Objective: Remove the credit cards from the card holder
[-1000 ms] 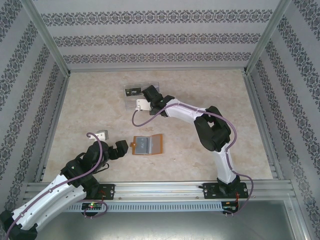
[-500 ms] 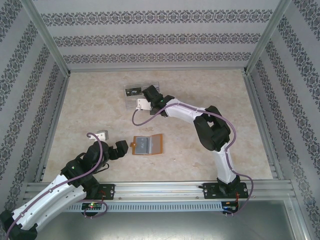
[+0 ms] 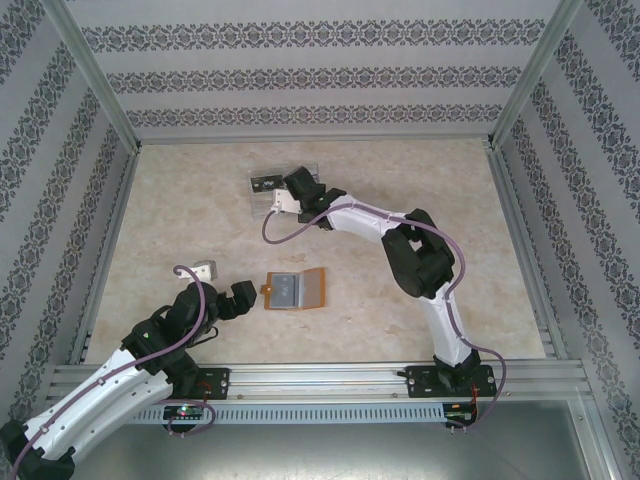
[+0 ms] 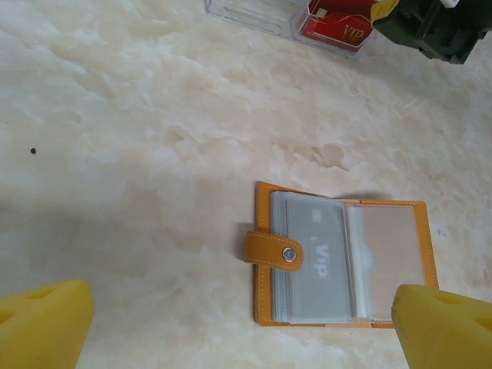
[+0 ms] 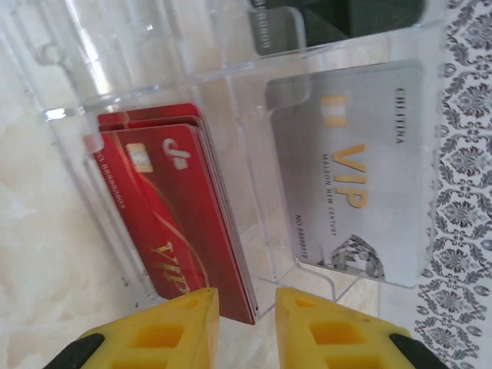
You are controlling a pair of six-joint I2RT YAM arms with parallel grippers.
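Card holder (image 3: 295,290) is lying open and flat on the marble-look table (image 3: 480,200), near the front edge, roughly mid btw the two arms. In the left wrist view a grey VIP card (image 4: 319,257) sits in its left sleeve. The right sleeve looks empty (clear plastic, can't be 100% sure). The snap strap (image 4: 273,248) is folded in over the card's edge. So imo the job isn't done, at least one card to go.

What could go wrong: the holder's light and nothing pins it down, so a pull on that card prob drags the whole thing or flips it shut instead of sliding the card out. The strap sits right where fingers would want to bite, so it's easy to grab strap or sleeve plastic w/ the card.

Further out, the clear acrylic tray (image 3: 262,195) at the far side has red VIP cards (image 5: 173,207) leaning in one slot and a silver VIP card (image 5: 354,169) in the next. A sloppy exit by the right arm could tip the reds or shove the tray, b/c it looks just as loose.

Left gripper (image 4: 244,330): spread all the way, holding nothing, parked just beside the holder's strap side. Right gripper (image 5: 246,327): at the tray by the red slot, yellow fingers parted only a crack, nothing pinched btw them afaict. Touching the tray wall? Can't tell.
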